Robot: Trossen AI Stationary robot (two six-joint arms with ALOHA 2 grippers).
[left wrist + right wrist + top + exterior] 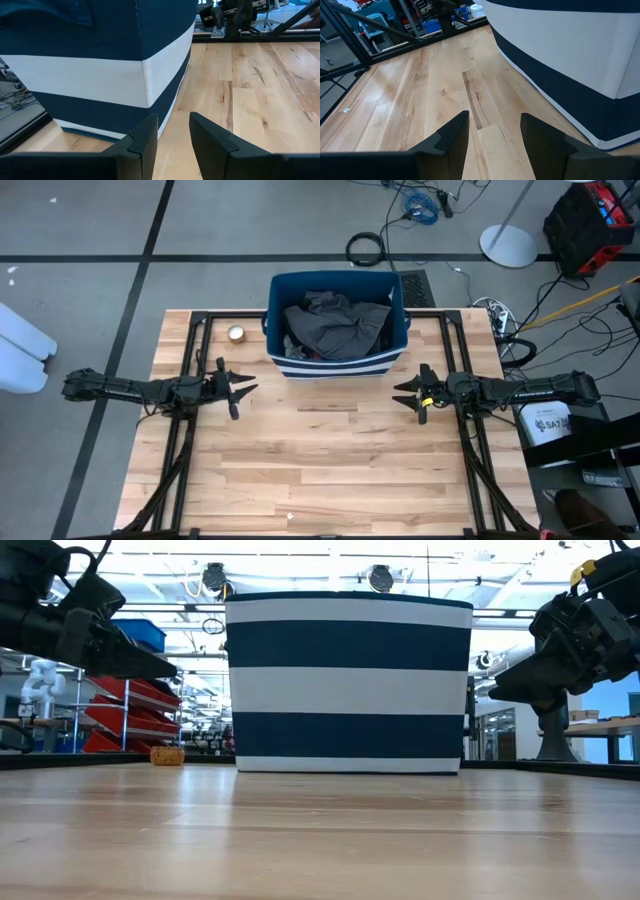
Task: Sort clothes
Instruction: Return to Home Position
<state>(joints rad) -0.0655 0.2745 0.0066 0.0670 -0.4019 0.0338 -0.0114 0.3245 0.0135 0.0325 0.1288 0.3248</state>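
Left gripper (247, 384) hangs well above the light wooden table (330, 470) on its left side. The fingers are parted a bit with nothing between them; the left wrist view shows a narrow gap with only bare wood in it (173, 120). The right gripper (402, 393) mirrors it on the right side. Its fingers are spread somewhat wider and are also empty (494, 117). The two point at each other across the middle of the table, well apart.

The clothes are all in the fabric dark blue bin with white stripes (330, 366), which sits at the table's 12 o'clock edge in the high view. From the left gripper that's about 2 o'clock, and from the right gripper about 10 o'clock. The bin is near both but touches neither. A crumpled dark grey fabric garment (335, 325) lies on top and fills most of the opening (there are slivers of other fabric under it near the front wall, but I can't count those).

In the low view the bin's striped wall (348, 680) stands upright between the two arms.

Count:
- two grippers
- one bin
- one grey garment clearly on show
- one small round tan object (236, 333) on the table at the bin's 9 o'clock, apart from it
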